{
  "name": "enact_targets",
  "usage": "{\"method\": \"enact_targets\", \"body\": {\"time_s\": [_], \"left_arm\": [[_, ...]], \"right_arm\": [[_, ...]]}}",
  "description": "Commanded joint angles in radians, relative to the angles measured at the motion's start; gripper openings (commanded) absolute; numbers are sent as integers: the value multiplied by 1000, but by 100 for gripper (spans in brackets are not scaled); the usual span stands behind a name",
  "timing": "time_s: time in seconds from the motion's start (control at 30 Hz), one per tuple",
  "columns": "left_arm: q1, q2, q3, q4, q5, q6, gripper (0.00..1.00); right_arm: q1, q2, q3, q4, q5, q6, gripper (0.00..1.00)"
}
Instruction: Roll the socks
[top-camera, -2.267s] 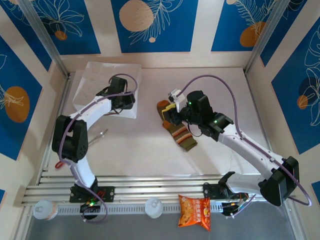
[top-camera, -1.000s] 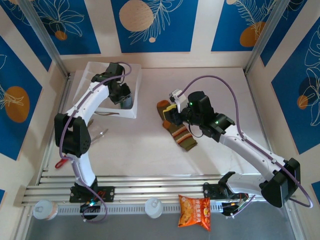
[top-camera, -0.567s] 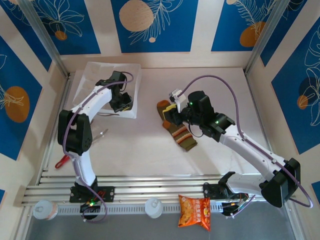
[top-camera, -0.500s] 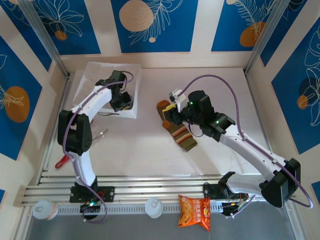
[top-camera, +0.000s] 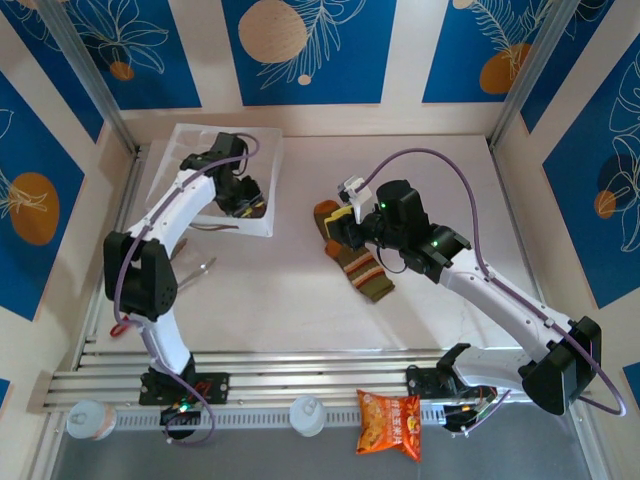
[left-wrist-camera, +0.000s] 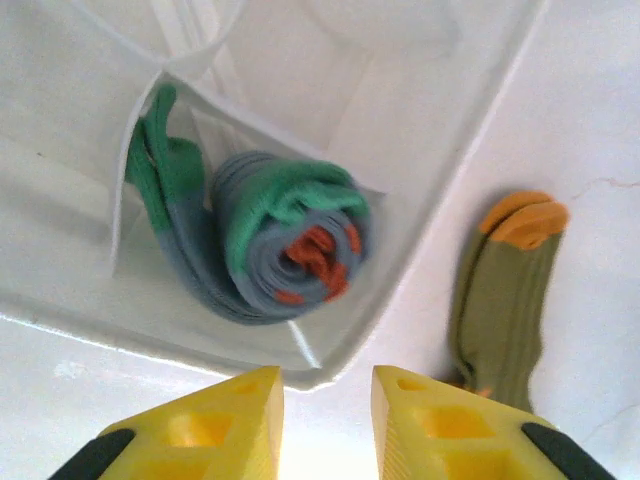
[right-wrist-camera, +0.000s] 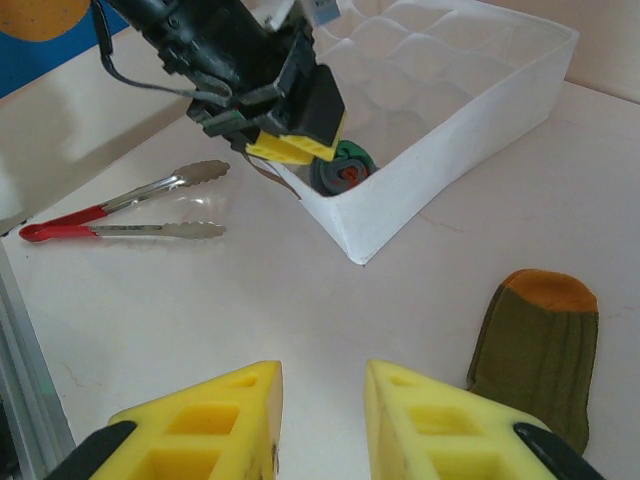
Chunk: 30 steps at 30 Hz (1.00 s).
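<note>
Grey-blue sock (left-wrist-camera: 290, 245): rolled up, lying in the near-right corner compartment of the white tray (left-wrist-camera: 440, 150).
Tray position: toward the far-left corner of the table (top-camera: 300, 300).
Left gripper (left-wrist-camera: 327, 385): above that compartment, jaws parted, nothing between them.
Olive sock (top-camera: 357, 262): flat near the table's middle, orange end toward the far edge; the tray wall stands between the two socks.
Right gripper (right-wrist-camera: 322, 385): over the olive sock, fingers apart, empty.
Tongs (right-wrist-camera: 130, 215): near the left edge, beside the tray.
Snack packet (top-camera: 390, 423): at the near edge.
</note>
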Motion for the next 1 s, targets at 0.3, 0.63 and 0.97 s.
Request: {"method": "enact_targets", "body": {"time_s": [0.3, 0.63, 0.97], "left_arm": [[38, 187, 276, -81, -50, 24, 22], [34, 178, 103, -80, -91, 28, 18], [34, 166, 144, -137, -117, 29, 20]], "right_arm": [[-4, -18, 35, -15, -17, 8, 28], [-10, -14, 17, -6, -20, 27, 27], [-25, 59, 66, -121, 56, 68, 27]]}}
